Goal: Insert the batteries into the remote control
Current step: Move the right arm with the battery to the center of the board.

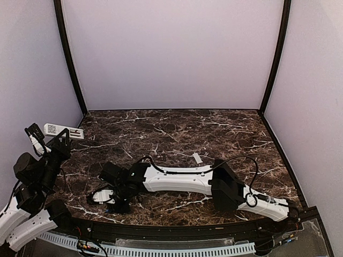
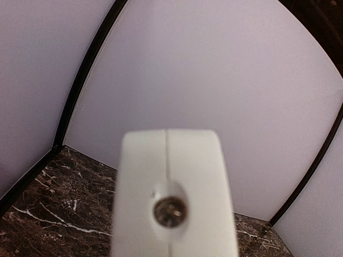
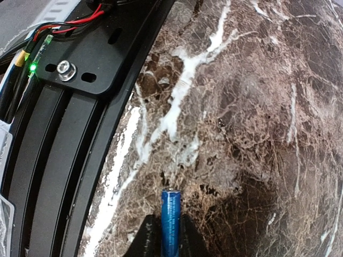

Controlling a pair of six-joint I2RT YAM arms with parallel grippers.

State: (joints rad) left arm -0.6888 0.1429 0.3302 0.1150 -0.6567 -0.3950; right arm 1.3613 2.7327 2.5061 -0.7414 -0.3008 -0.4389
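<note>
— Starting big, what's where?

— Marble table (image 1: 177, 134) beneath me. My left gripper (image 1: 60, 140) is clamped on the remote control (image 1: 64, 130), raised by the left wall (image 1: 32, 64); its blurred end perhaps shows an infrared LED (image 2: 170, 211). My right gripper (image 3: 170, 235) pinches the blue battery (image 3: 170, 206), low over the table's near edge.

Polished, white-veined dark brown marble-look tabletop (image 3: 241, 107); smooth matt white plastic remote control (image 2: 171, 160); glossy blue cylindrical battery (image 3: 170, 214); matt black metal rail (image 3: 53, 160).
</note>
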